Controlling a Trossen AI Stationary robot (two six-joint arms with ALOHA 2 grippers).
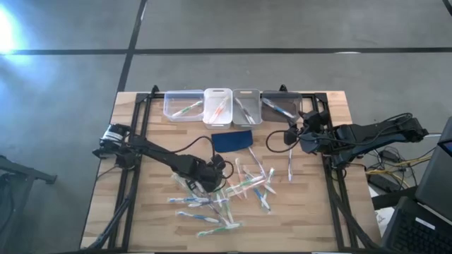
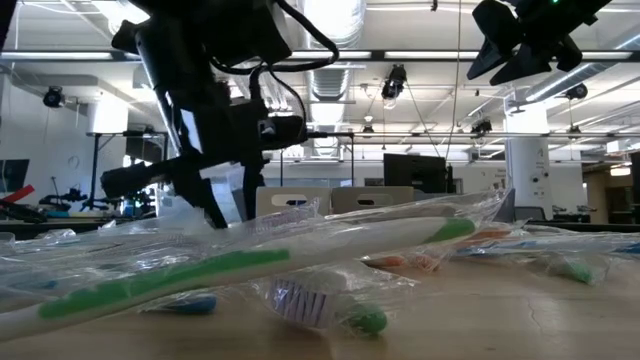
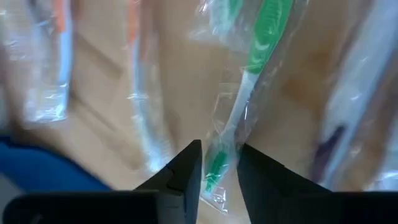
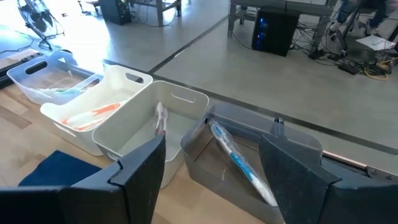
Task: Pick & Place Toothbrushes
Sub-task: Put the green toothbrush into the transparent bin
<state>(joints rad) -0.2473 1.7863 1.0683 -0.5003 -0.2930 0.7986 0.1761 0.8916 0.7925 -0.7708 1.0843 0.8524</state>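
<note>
Several wrapped toothbrushes (image 1: 233,190) lie scattered flat on the wooden table (image 1: 141,212), in front of my left gripper (image 1: 212,175). That gripper points steeply down over the pile. In the left wrist view its fingers (image 3: 219,152) stand close on either side of the end of a green-and-white toothbrush (image 3: 249,87) in a clear wrapper. My right gripper (image 1: 293,135) hangs open above the table near the bins, with nothing between its fingers (image 4: 211,155). My left gripper's fingers come from above and flank the green toothbrush's lower end (image 3: 216,171), lying across it. I cannot tell whether they touch its clear wrapper. The toothbrush lies flat on the table.
Four bins stand in a row at the far edge: clear (image 1: 182,106), white (image 1: 217,106), pale grey (image 1: 247,106), dark grey (image 1: 280,106), each holding toothbrushes. A dark blue pad (image 1: 232,140) lies in front of them. Black frame rails (image 1: 138,141) run along both table sides.
</note>
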